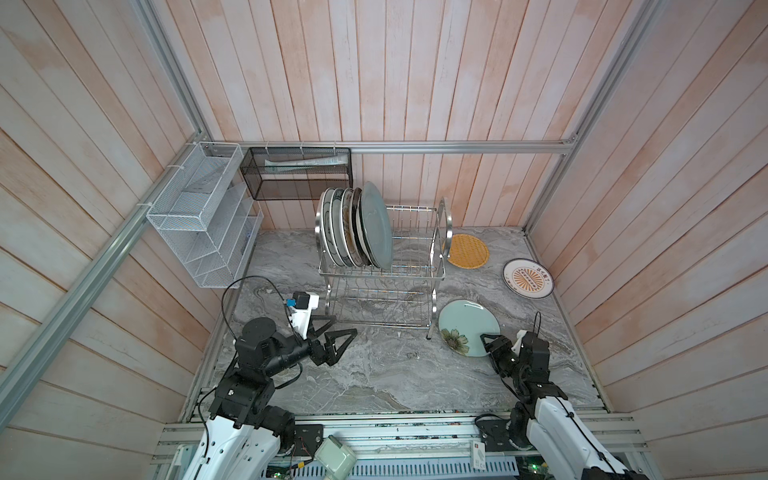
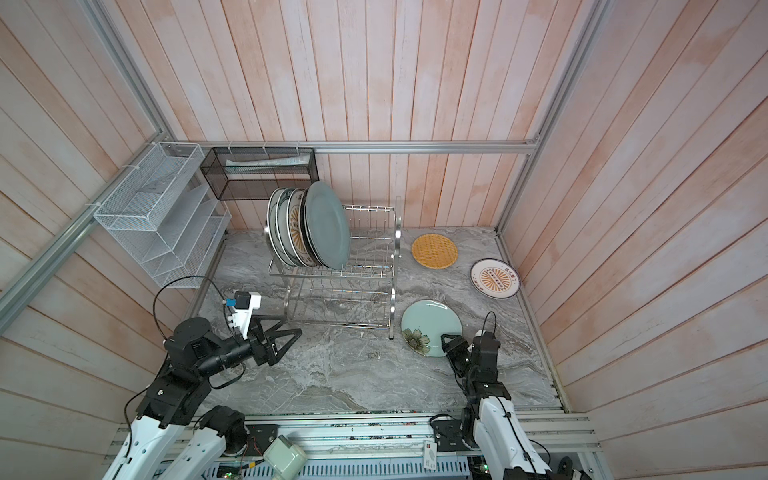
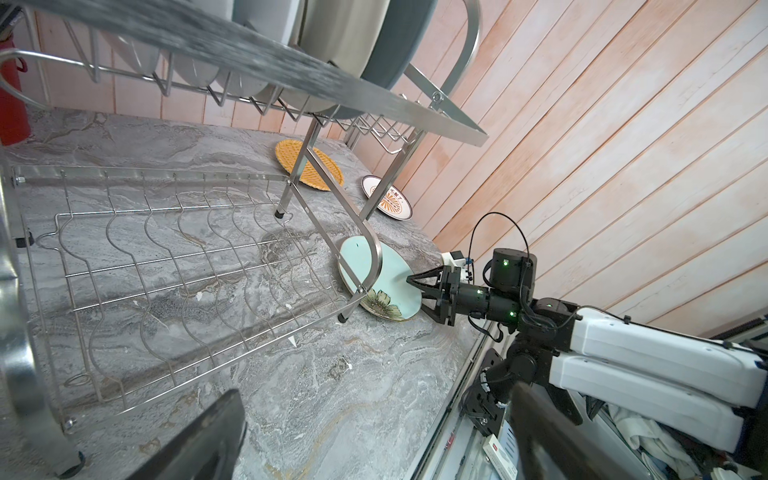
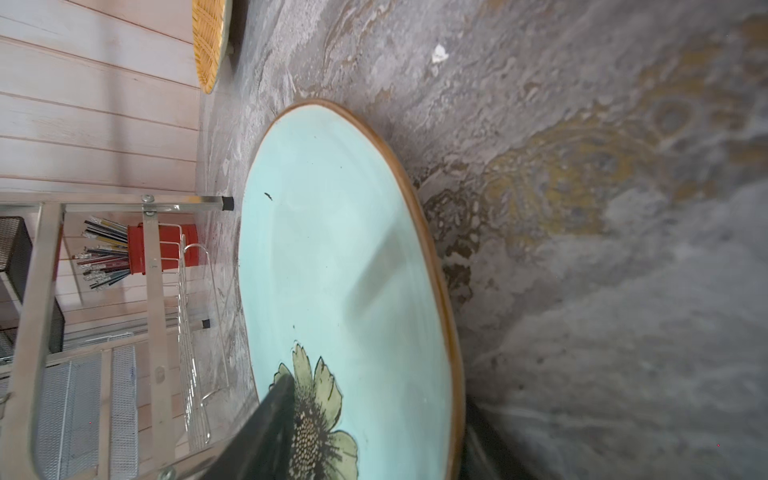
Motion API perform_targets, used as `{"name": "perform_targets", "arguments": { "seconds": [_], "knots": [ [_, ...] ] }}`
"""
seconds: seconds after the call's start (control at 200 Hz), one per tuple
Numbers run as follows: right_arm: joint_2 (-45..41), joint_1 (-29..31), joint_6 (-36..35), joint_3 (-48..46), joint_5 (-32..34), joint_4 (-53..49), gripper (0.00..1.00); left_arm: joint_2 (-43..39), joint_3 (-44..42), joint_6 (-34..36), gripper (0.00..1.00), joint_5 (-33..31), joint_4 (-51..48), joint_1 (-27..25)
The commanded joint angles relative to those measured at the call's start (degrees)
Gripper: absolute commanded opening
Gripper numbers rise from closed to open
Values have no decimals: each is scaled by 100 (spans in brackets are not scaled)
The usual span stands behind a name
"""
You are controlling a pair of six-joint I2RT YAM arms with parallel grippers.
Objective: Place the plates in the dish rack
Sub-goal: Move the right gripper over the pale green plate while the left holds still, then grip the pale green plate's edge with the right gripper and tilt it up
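Brightness: bright, even, diffuse across all views.
Shadows: soft, faint beneath the dish rack [image 1: 415, 275] on the marble top [image 1: 374, 374].
Glare: mild sheen on pale green plate [image 4: 345, 257].
Blur: rack's upper rail [image 3: 291, 62] smeared, left wrist view.
Distortion: wall planks [image 1: 415, 62] bow at top-view edges.

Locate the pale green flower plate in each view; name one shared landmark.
In a top view: pale green plate, on the counter right of the dish rack.
In a top view: plate, same place.
Left wrist: plate partly behind the rack's leg.
Right wrist: plate fills the middle.
Shared landmark: the rack leg beside it.
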Motion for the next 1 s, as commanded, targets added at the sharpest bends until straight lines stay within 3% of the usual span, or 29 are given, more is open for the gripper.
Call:
{"name": "perform_targets", "arguments": {
  "seconds": [0.0,0.18,0.465,0.7,0.865,0.995],
  "knots": [
    [294,159,329,-300,277,-129,54,-36,-59,68,100,-47,-29,-21],
    [520,195,522,-238,410,-123,38,-44,-53,74,100,-40,-30,-17],
    [695,252,812,-229,471,21,29,-60,-51,66,100,-60,-30,-19],
    [591,270,968,-312,489,158,0,-41,-52,65,100,-107,-45,-21],
    [308,269,821,-203,447,41,0,-87,-48,54,100,-156,-46,-19],
    [-430,270,713,30,518,-460,0,-74,-16,-14,100,-426,-115,-14]
  ]
}}
